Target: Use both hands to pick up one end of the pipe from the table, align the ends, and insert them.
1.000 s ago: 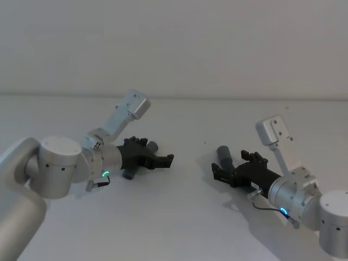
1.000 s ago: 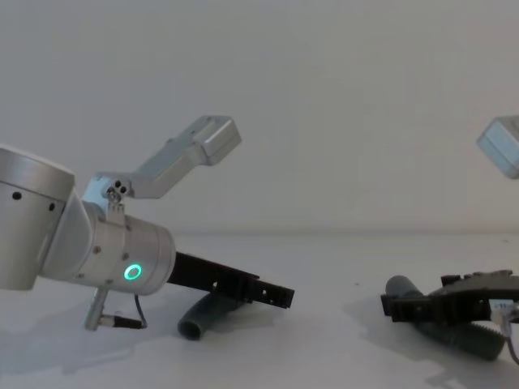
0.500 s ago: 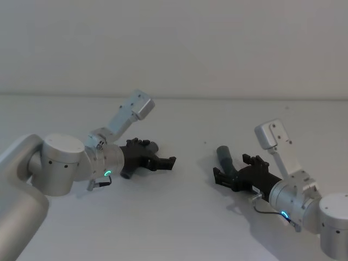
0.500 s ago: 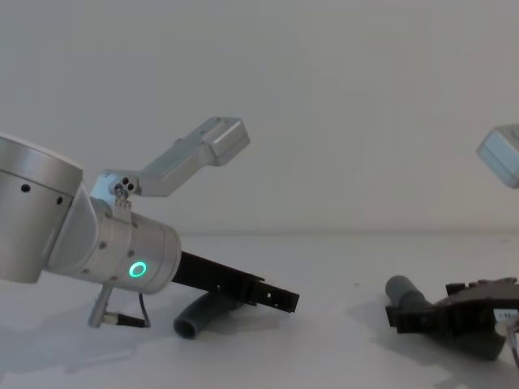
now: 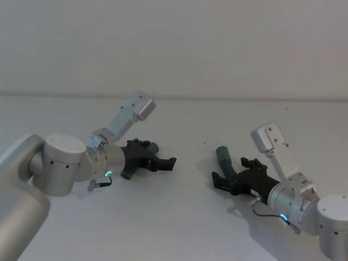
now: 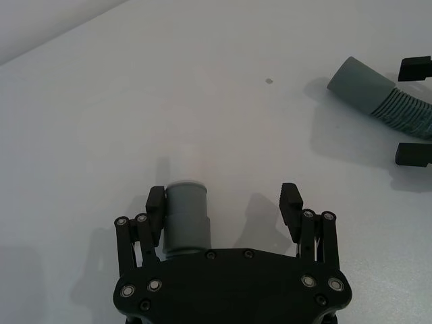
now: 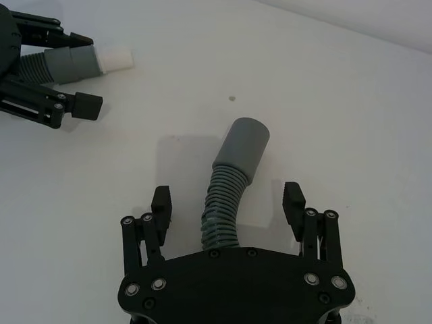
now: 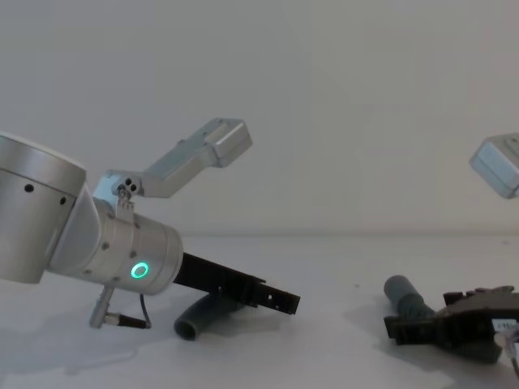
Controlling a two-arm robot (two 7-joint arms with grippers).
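Both of your hands are low over the white surface (image 5: 185, 217), and both are released.

Your left hand (image 5: 157, 153) is on the left side, with its fingers spread wide around the elbow piece (image 5: 152, 146). In the left wrist view, this hand (image 6: 224, 199) has the elbow piece (image 6: 185, 216) lying against one finger (image 6: 156, 202). The other finger stands apart from it, with bare surface between them, so the hand does not grasp the piece. In the chest view, the elbow piece (image 8: 197, 318) lies on the surface under the left hand (image 8: 280, 301), and one round mouth is turned toward the camera. The green ring (image 8: 140, 271) glows on the left arm, just behind the hand.

Your right hand (image 5: 229, 170) is on the right side, and it is also spread open. The corrugated hose (image 5: 224, 157) lies on the surface between its fingers. In the right wrist view, the hose (image 7: 219, 219) runs through the middle of the gap of the right hand (image 7: 227, 198) and touches neither finger. Its smooth cuff (image 7: 243, 148) lies beyond the fingertips. In the chest view, the cuff (image 8: 403, 293) is just past the right hand (image 8: 418, 328).

The two pieces are well apart, with bare surface between them, and their mouths are not joined.
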